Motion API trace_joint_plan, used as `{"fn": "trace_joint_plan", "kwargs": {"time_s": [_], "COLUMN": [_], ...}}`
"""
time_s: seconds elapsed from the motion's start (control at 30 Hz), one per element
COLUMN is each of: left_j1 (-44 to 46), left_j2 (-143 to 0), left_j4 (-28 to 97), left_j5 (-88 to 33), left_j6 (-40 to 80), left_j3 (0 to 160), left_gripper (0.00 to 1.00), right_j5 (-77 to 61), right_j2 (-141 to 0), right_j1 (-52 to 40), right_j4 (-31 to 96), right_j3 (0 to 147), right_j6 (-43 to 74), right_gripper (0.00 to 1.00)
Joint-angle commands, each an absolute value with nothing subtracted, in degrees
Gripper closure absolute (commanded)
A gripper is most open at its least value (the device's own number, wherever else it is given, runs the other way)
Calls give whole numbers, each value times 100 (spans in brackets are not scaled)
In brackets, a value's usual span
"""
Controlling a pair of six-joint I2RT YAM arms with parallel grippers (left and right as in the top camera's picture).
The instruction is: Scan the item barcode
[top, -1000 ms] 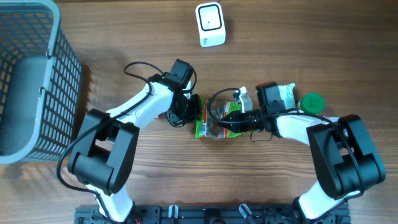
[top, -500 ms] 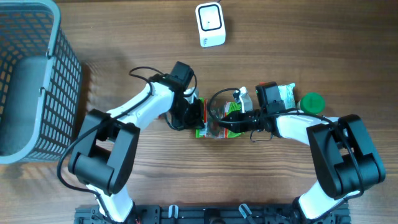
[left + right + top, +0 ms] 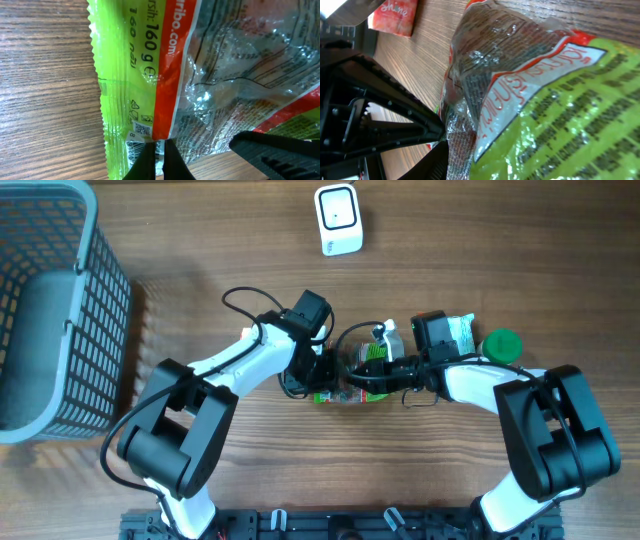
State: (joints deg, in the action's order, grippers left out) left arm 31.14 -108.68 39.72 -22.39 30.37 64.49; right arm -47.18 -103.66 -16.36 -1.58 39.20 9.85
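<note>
The item is a green and red candy bag [image 3: 345,394] lying crumpled between my two grippers at the table's middle. In the left wrist view the bag [image 3: 200,75] fills the frame, and its barcode [image 3: 132,146] shows on the green edge at the bottom. My left gripper [image 3: 158,162] is shut and empty, just over the bag; from overhead it [image 3: 322,370] sits over the bag's left end. My right gripper [image 3: 354,376] meets the bag from the right. One of its fingers [image 3: 440,160] lies against the crimped edge of the bag [image 3: 545,100]; the other finger is hidden. The white scanner [image 3: 338,220] stands at the back.
A grey basket [image 3: 50,310] fills the left side. Beside the right arm lie a green-capped bottle [image 3: 502,343], a green and white packet [image 3: 460,330] and a small white bottle [image 3: 390,335]. A red packet [image 3: 395,15] lies near the bag.
My left arm has swung right, bringing its gripper over the bag's left end. The right arm has stayed where it was.
</note>
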Motion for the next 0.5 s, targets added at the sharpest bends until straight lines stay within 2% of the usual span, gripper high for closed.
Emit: {"fn": "trace_joint_plan", "kwargs": {"time_s": [0.0, 0.17, 0.27, 0.37, 0.47], "left_j1": [3179, 3194, 3229, 3258, 3059], "left_j2": [-11290, -11347, -11347, -11347, -11139], "left_j4": [3610, 3380, 3380, 3380, 3752], "left_j5": [-1793, -1822, -1839, -1835, -1411], "left_j6": [3092, 3203, 3203, 3197, 3188], "left_j3": [6114, 6025, 6027, 6027, 6235], "left_gripper": [96, 96, 96, 96, 96], "right_j5": [-4421, -4556, -4659, -4630, -4613], "right_j2": [-10586, -10689, -10755, -10781, -10777], "right_j1": [-1680, -1693, -1693, -1693, -1640], "right_j4": [-123, -266, -360, -412, -425], "right_j3": [3802, 3802, 3802, 3802, 3815], "right_j6": [615, 602, 604, 604, 773], "right_gripper": [65, 78, 81, 87, 91]}}
